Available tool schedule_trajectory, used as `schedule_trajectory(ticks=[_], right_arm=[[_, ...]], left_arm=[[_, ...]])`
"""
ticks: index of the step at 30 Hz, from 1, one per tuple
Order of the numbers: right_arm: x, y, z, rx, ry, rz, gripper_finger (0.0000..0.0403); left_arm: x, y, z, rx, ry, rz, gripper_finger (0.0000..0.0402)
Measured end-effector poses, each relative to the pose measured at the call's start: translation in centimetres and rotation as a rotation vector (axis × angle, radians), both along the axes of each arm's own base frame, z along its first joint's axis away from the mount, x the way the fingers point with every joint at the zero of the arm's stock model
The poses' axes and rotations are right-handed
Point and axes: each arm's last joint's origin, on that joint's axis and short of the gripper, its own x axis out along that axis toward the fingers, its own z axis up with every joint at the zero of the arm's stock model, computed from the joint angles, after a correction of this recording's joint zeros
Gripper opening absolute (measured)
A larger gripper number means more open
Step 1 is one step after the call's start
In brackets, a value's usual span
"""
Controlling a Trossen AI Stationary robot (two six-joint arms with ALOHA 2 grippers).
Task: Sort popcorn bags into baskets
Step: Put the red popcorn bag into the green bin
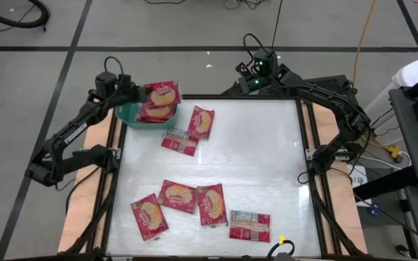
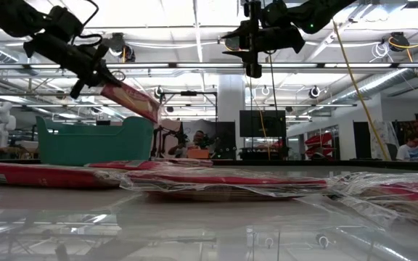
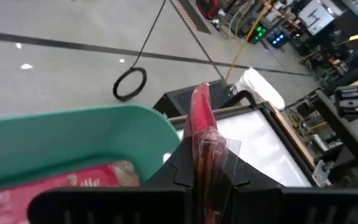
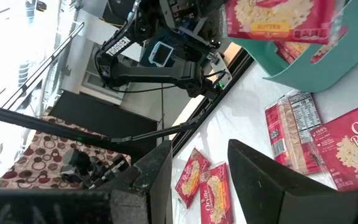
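One popcorn bag (image 1: 163, 93), clenched edge-on by the left tool (image 1: 138, 93) above the basket (image 1: 130, 114), could land on its rim; the right tool (image 1: 258, 69) waits, parted.

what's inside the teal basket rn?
The teal basket holds at least one red popcorn bag. The left pincer holds another bag above it, covering part of the inside, so the count is unclear.

The left end effector (image 1: 145, 95) hangs raised above the teal basket (image 1: 130, 114), fingers clamped. The right end effector (image 1: 255, 72) waits well apart from the basket, fingers parted.
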Motion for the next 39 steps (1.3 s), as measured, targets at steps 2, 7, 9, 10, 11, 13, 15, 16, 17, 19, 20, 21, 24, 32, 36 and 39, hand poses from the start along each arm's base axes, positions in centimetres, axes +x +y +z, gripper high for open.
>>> schedule_trajectory(ticks=[2, 7, 9, 10, 11, 13, 15, 16, 17, 19, 20, 21, 24, 32, 36, 39], right_arm=[[0.0, 0.0, 0.0, 0.000, 0.000, 0.000, 0.0151], [0.0, 0.0, 0.0, -0.009, -0.001, -0.002, 0.0151], [0.0, 0.0, 0.0, -0.026, -0.006, 0.000, 0.0151], [0.0, 0.0, 0.0, -0.030, -0.007, 0.000, 0.0151], [0.0, 0.0, 0.0, -0.032, -0.007, 0.001, 0.0151], [0.0, 0.0, 0.0, -0.034, -0.008, 0.000, 0.0151], [0.0, 0.0, 0.0, -0.035, -0.008, 0.000, 0.0151], [0.0, 0.0, 0.0, -0.038, -0.008, 0.000, 0.0151], [0.0, 0.0, 0.0, -0.040, -0.009, 0.001, 0.0151], [0.0, 0.0, 0.0, -0.048, -0.011, 0.002, 0.0151], [0.0, 0.0, 0.0, -0.049, -0.012, 0.003, 0.0151], [0.0, 0.0, 0.0, -0.049, -0.011, 0.003, 0.0151], [0.0, 0.0, 0.0, -0.048, -0.011, 0.003, 0.0151], [0.0, 0.0, 0.0, -0.026, -0.006, 0.001, 0.0151], [0.0, 0.0, 0.0, -0.022, -0.006, 0.002, 0.0151], [0.0, 0.0, 0.0, -0.022, -0.006, 0.003, 0.0151]], left_arm=[[-0.3, -0.7, 0.2, -0.004, 0.019, 0.011, 0.0019], [-1.1, -2.0, 0.2, -0.018, 0.097, 0.070, 0.0022], [-1.2, -2.1, 0.1, -0.010, 0.123, 0.079, 0.0023], [-1.3, -2.2, -0.1, -0.027, 0.143, 0.081, 0.0023], [-1.3, -2.2, -0.4, -0.048, 0.167, 0.087, 0.0023], [-1.4, -2.3, -0.9, -0.074, 0.218, 0.098, 0.0024], [-1.3, -2.0, -1.3, -0.082, 0.245, 0.085, 0.0024], [-1.2, -1.8, -1.6, -0.095, 0.256, 0.078, 0.0024], [-1.1, -1.7, -1.8, -0.109, 0.262, 0.070, 0.0025], [-0.9, -1.2, -2.2, -0.124, 0.267, 0.065, 0.0025], [-0.8, -0.9, -2.5, -0.136, 0.273, 0.064, 0.0025], [-0.7, -0.7, -2.8, -0.154, 0.283, 0.062, 0.0025], [-0.4, 0.0, -3.8, -0.197, 0.314, 0.057, 0.0026], [0.2, 1.0, -4.7, -0.184, 0.387, 0.119, 0.0082], [0.5, 0.9, -4.7, -0.162, 0.436, 0.187, 0.0150], [0.8, 0.8, -4.7, -0.141, 0.473, 0.205, 0.0193]])
